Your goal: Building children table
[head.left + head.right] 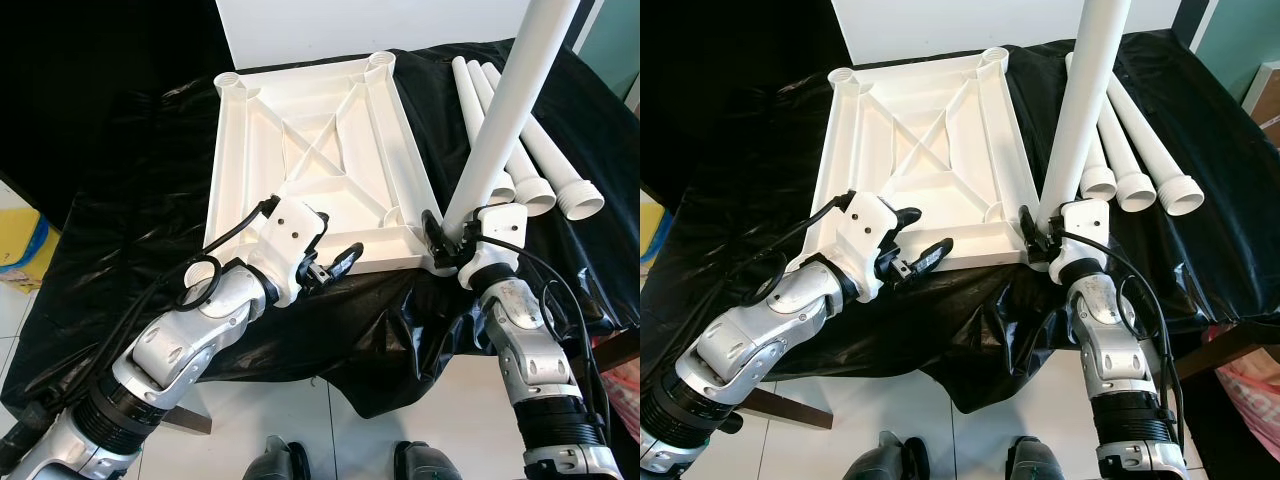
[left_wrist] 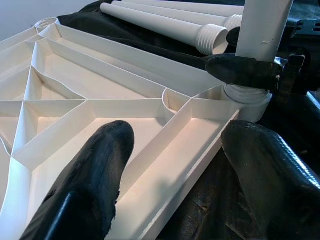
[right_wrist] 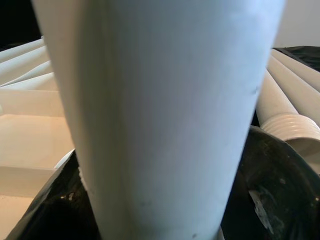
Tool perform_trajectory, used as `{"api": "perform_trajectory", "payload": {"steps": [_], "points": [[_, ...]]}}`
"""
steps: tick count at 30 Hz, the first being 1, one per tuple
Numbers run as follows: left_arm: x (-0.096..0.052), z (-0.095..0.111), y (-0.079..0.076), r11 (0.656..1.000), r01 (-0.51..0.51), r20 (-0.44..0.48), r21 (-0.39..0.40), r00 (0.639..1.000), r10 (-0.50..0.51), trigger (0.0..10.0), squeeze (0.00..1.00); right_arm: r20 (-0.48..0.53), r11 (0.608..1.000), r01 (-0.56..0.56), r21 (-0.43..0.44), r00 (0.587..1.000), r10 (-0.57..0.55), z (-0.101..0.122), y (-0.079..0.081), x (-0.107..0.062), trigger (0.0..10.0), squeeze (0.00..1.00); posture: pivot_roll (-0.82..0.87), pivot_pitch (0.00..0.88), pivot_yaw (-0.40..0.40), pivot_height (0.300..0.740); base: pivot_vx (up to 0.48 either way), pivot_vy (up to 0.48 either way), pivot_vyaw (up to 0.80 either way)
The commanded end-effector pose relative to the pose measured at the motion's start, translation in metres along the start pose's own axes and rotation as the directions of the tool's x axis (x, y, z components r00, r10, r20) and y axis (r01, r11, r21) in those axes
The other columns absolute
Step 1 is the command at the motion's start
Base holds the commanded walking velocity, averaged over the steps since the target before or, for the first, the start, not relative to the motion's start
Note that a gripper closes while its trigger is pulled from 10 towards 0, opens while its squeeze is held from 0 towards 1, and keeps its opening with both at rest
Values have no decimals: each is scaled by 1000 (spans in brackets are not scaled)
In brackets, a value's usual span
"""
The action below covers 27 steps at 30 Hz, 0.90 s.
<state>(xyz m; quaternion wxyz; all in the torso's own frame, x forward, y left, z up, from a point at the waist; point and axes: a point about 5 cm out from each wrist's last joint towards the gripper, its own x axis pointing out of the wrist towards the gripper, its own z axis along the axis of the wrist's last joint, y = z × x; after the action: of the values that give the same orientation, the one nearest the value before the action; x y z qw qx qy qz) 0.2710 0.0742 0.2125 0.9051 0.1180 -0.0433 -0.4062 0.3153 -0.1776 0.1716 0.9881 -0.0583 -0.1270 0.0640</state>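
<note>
My right gripper (image 1: 447,240) is clamped around the base of one white table leg (image 1: 508,110), right where its threaded end meets the near-right corner socket (image 2: 243,96) of the upturned tabletop (image 1: 315,160). The leg rises almost straight up from my fingers, leaning slightly away from me — its long axis should stand square to the tabletop for the thread to catch, so I judge that lean to be what the coming turn depends on. The socket sits directly beneath the grip; nothing separates leg from corner that I can see.

My left gripper (image 1: 335,262) has its fingers spread, straddling the tabletop's near rim just beside the middle of that edge, one finger (image 2: 87,185) over the ribbed inside, the other outside over the black cloth (image 1: 120,230). It hovers rather than grips, as far as I can tell. The right arm is clearly the nearer one to the socket.

Counting: one tabletop, lying upside down; four legs in all — one in my right gripper, three spare legs (image 1: 520,150) lying side by side on the cloth beyond my right hand, threaded ends toward me. Three other corner sockets appear unfilled.
</note>
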Motion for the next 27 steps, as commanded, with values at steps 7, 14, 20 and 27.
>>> {"api": "perform_trajectory", "payload": {"steps": [7, 14, 20, 27], "points": [[-3, 0, -13, 959, 283, 15, -1, 959, -283, 10000, 0, 9, 1000, -8, -27, 1000, 8, 1, -8, 0, 10000, 0, -104, 160, 84, 740, 0, 0, 0], [-3, 0, -9, 959, 284, 7, 3, 959, -284, 10000, 0, 18, 998, -48, -43, 999, 49, 3, -8, 1, 10000, 0, -112, 164, 90, 740, 0, 0, 0], [-5, -1, -8, 962, 274, 9, -10, 962, -274, 10000, 0, 21, 989, -141, -50, 990, 142, 6, -4, 1, 10000, 0, -122, 161, 80, 740, 0, 0, 0], [-8, -8, -3, 973, 229, 3, -32, 973, -229, 10000, 0, 24, 974, -220, -61, 975, 221, 5, 0, 0, 10000, 0, -132, 148, 74, 740, 0, 0, 0]]}}
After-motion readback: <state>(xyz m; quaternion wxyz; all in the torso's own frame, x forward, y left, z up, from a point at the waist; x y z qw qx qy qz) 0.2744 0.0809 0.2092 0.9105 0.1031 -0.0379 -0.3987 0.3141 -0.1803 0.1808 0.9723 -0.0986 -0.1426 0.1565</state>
